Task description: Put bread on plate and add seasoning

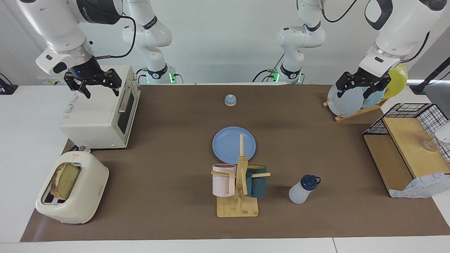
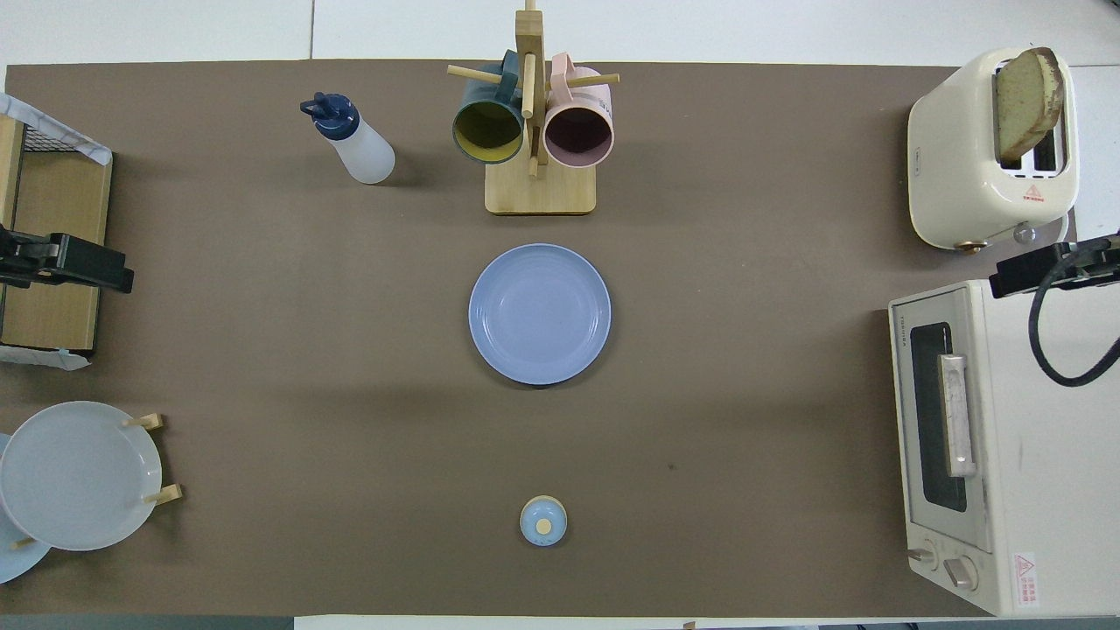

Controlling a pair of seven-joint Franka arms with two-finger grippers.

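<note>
**A:** Since you ask how far along this is: nothing is done. Nearest the robots, your right gripper (image 1: pixel 99 85) hangs over the oven (image 1: pixel 102 119) with fingers spread and empty; your left gripper (image 1: pixel 358 86) hangs by the plate rack (image 1: pixel 351 109), also spread and empty.

**B:** And the plate?

**A:** Mid-table, the plate (image 1: pixel 230 142) is bare. No bread, no seasoning on it.

**B:** Where's the bread?

**A:** Farther out, at the right arm's end, the bread (image 1: pixel 66 180) stands in the toaster (image 1: pixel 75 200), well apart from your right gripper. The seasoning (image 1: pixel 303 189) stands upright beside the mug tree (image 1: pixel 239 196), toward the left arm's end, well apart from your left gripper. Both steps remain, I'd judge.
</note>
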